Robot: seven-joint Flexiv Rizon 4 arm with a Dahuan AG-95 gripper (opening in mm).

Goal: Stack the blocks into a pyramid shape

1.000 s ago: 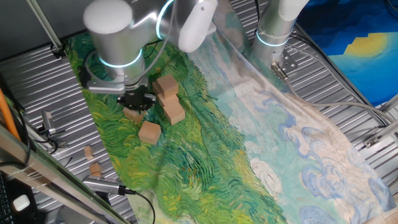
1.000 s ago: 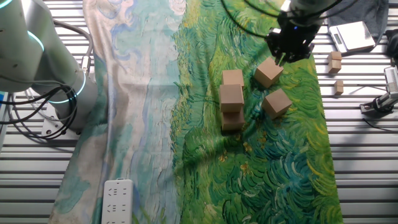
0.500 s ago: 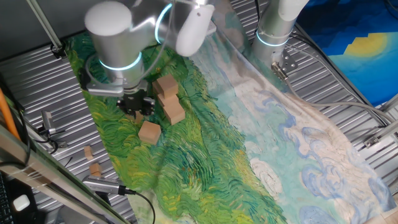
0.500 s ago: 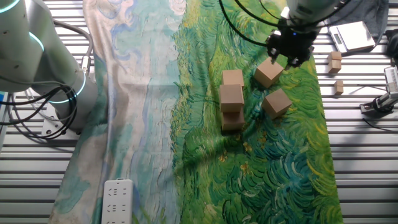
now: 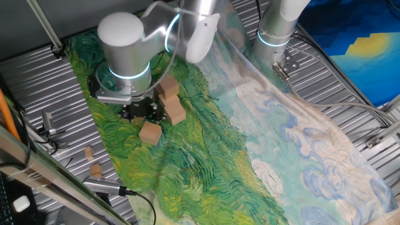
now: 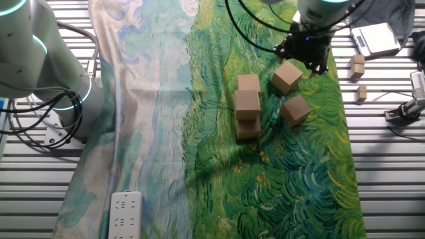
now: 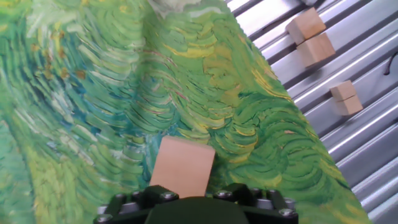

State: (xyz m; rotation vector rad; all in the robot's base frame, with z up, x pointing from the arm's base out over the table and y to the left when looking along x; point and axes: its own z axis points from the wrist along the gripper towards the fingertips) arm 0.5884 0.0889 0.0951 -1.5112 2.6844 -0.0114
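Several plain wooden blocks lie on the green painted cloth (image 6: 299, 172). Three of them form a tight line (image 6: 248, 103) (image 5: 170, 100), and the middle one looks raised. One loose block (image 6: 287, 76) sits just below my gripper (image 6: 305, 57) and fills the bottom centre of the hand view (image 7: 182, 167), untouched. In one fixed view the gripper (image 5: 140, 112) mostly hides the other loose block. That other block (image 6: 296, 109) (image 5: 150, 132) lies apart on the cloth. The gripper looks open and holds nothing; its fingertips do not show in the hand view.
Small tan wooden bits (image 7: 317, 48) (image 6: 358, 66) lie on the ribbed metal tabletop (image 6: 385, 166) beyond the cloth's edge. A second robot base (image 6: 46, 73) stands at the far side. A white power strip (image 6: 125, 211) rests on the pale part of the cloth.
The gripper has come down and opened, staying over the loose block. No block has moved.
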